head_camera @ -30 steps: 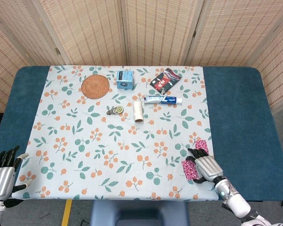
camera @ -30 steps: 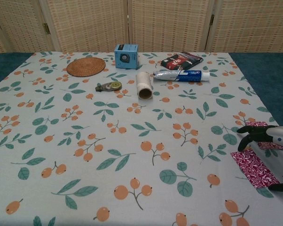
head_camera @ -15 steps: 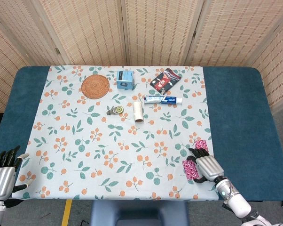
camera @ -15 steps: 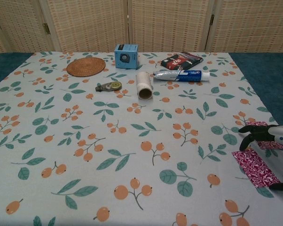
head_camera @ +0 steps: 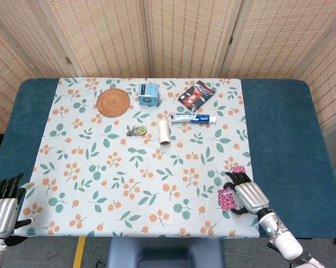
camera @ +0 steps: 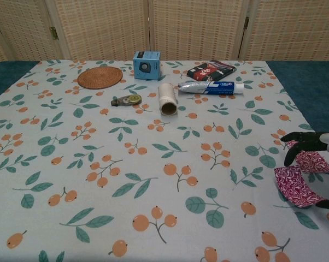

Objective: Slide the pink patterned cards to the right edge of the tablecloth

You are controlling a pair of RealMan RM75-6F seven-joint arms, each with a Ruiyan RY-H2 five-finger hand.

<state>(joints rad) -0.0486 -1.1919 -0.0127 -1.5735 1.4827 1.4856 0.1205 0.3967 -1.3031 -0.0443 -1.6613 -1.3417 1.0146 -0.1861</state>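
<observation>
Woven bamboo screens back a blue table draped with a floral tablecloth printed with leaves and orange berries. Near the cloth's right edge, at the front, lie the pink patterned cards; the nearer card bows upward, and a second pink piece shows under the fingers. The right hand moves over the cards, dark fingertips curled down onto them and the thumb set at the nearer card's front corner, pressing and pinching them. The left hand sits at the front left corner, just off the cloth, fingers apart and holding nothing. Across the far half lie a round woven coaster, a blue box, a dark patterned packet, a toothpaste tube, a cardboard roll and a tape dispenser.
</observation>
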